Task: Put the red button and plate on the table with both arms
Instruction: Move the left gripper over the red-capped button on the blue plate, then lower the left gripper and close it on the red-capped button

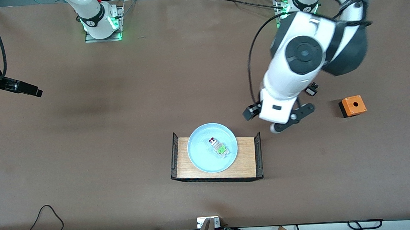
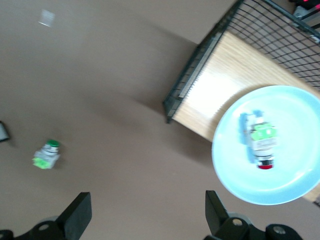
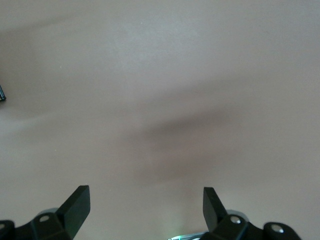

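The pale blue plate [image 1: 201, 157] rests on a small light-wood platform [image 1: 246, 155] near the middle of the brown table [image 1: 119, 136]. The red button [image 1: 217, 145] lies on its side in the plate. My left wrist view shows the plate [image 2: 295, 172], the red button [image 2: 261, 142] and the platform [image 2: 225, 85]. My left gripper [image 2: 148, 210] hangs open and empty over bare table, just off the platform's end toward the left arm's end. My right gripper [image 1: 33, 91] is open and empty over bare table at the right arm's end; in its wrist view the right gripper [image 3: 145, 210] sees only tabletop.
Black mesh walls stand at both ends of the platform. A green-capped switch [image 2: 46, 154] lies on the table close to my left gripper. A small black-and-white switch [image 1: 311, 90] and an orange box [image 1: 352, 105] with a round hole sit toward the left arm's end.
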Available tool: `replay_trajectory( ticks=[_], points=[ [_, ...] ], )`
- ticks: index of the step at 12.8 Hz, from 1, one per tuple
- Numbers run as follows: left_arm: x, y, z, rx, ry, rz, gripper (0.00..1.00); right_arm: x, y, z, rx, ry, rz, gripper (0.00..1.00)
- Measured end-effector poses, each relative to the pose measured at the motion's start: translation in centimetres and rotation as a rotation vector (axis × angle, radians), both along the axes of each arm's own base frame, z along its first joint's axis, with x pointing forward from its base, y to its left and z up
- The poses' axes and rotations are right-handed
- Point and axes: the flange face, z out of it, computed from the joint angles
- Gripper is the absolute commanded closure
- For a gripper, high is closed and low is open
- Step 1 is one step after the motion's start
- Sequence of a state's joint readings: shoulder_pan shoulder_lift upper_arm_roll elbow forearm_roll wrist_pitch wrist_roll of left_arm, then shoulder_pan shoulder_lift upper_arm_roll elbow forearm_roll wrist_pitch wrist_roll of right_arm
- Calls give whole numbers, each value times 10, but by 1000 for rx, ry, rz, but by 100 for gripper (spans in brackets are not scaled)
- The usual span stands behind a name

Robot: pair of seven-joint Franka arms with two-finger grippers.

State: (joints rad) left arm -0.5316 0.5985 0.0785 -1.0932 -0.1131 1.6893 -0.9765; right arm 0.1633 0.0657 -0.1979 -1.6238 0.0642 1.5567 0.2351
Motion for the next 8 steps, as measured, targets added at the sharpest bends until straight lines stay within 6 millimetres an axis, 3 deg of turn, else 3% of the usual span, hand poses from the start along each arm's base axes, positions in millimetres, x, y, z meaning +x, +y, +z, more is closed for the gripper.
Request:
replay_trajectory(
  ticks=[8],
  points=[
    [24, -87, -71, -114, -199, 111, 0, 0, 4, 0, -11, -4, 25, 0]
  ],
)
